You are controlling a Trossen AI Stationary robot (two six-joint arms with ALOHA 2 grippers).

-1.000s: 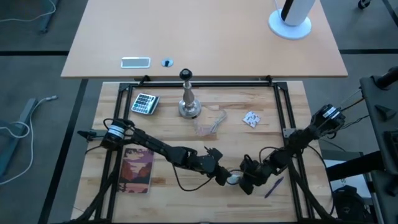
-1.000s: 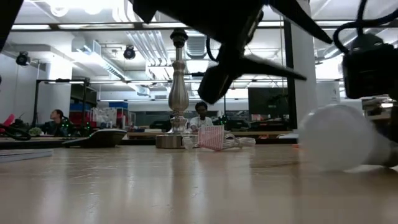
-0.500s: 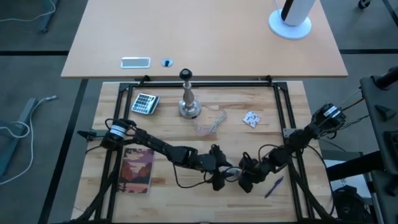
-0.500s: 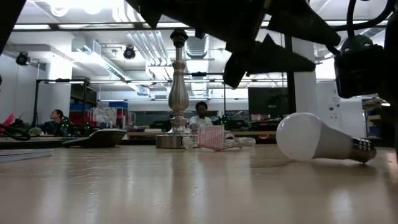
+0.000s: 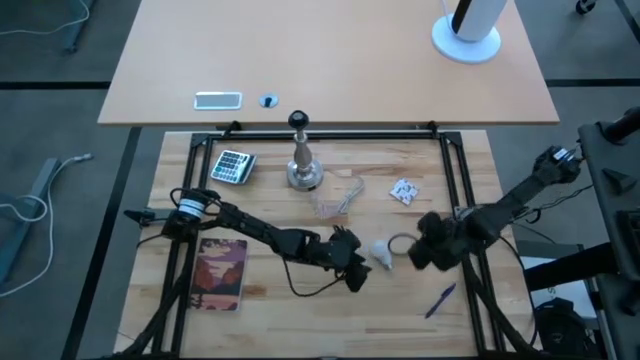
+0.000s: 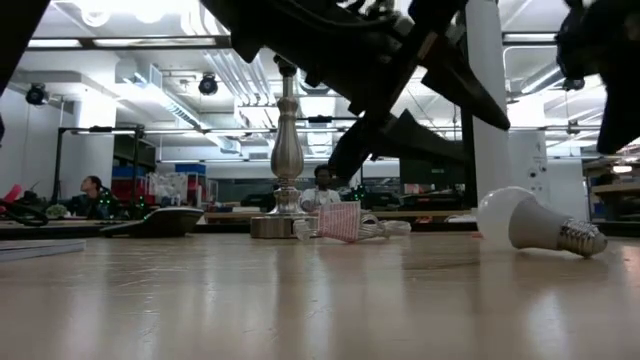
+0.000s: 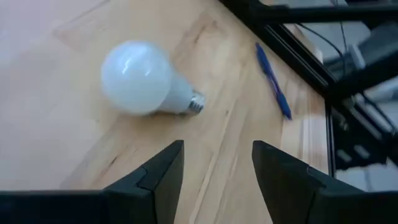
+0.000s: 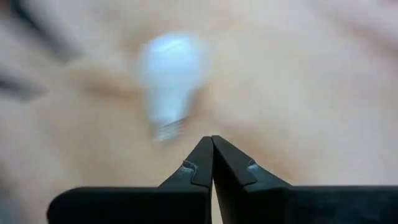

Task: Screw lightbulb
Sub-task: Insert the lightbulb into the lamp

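Between both tools, lightbulb lying loose, wrist view adds blue pen

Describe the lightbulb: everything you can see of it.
The lightbulb is small, with a frosted white round globe narrowing to a white neck and a short ribbed grey metal screw base. It looks intact and unlit. It lies on its side on the wooden table, between the open left gripper and the shut right gripper. Neither touches it.
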